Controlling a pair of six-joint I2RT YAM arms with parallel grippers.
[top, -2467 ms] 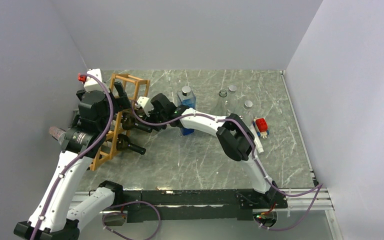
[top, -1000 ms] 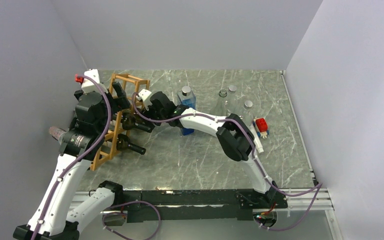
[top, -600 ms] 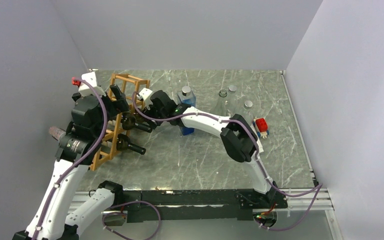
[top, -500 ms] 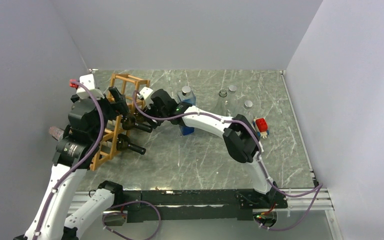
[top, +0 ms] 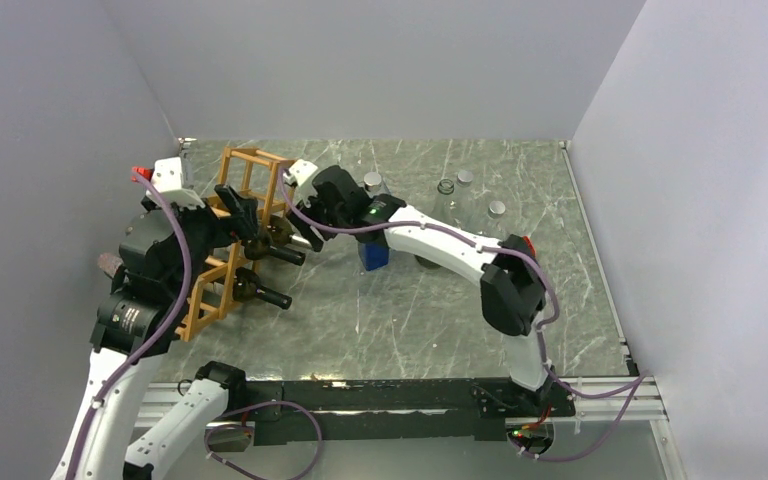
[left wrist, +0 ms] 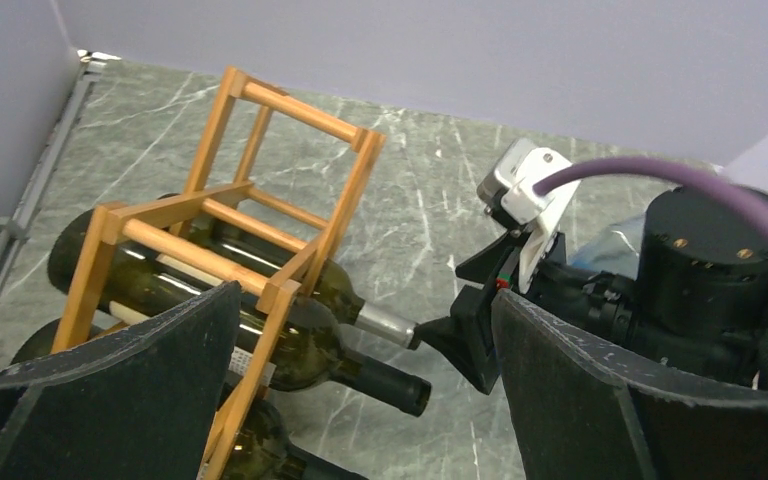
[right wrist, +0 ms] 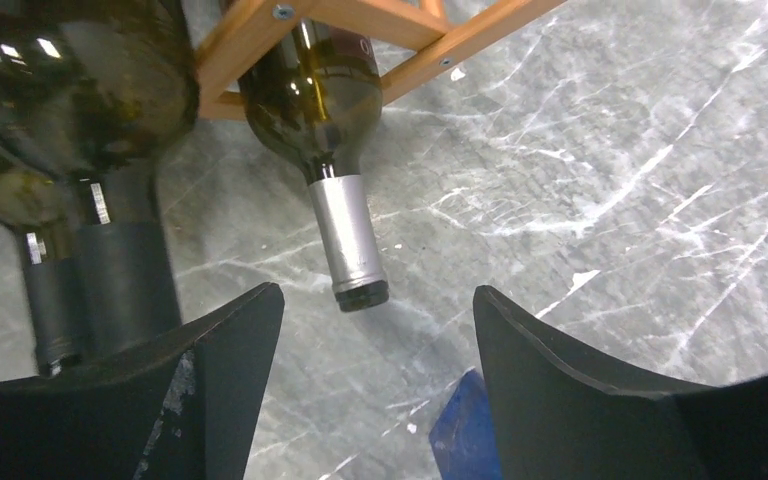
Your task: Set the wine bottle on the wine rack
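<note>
The wine rack (top: 257, 157) stands at the left of the table, its orange-brown sticks also filling the left wrist view (left wrist: 295, 100). A green wine bottle with a silver neck (right wrist: 345, 235) lies in an upper cell, neck pointing out (left wrist: 385, 325) (top: 295, 237). Two dark bottles with black necks (left wrist: 390, 380) lie in lower cells. My right gripper (right wrist: 378, 292) is open, and the silver neck's mouth sits just ahead of its fingertips, untouched. My left gripper (left wrist: 367, 295) is open wide beside the rack (top: 243, 212), holding nothing.
A blue square bottle (top: 375, 252) stands just right of the right gripper (top: 305, 222), and its corner shows in the right wrist view (right wrist: 460, 430). Clear glass bottles (top: 446, 186), two with round caps (top: 497, 208), stand at the back right. The grey side wall is close behind the left arm.
The left arm has shifted only a little, still beside the rack. The right arm has swung toward the far side. The silver-necked bottle stays in the rack.
</note>
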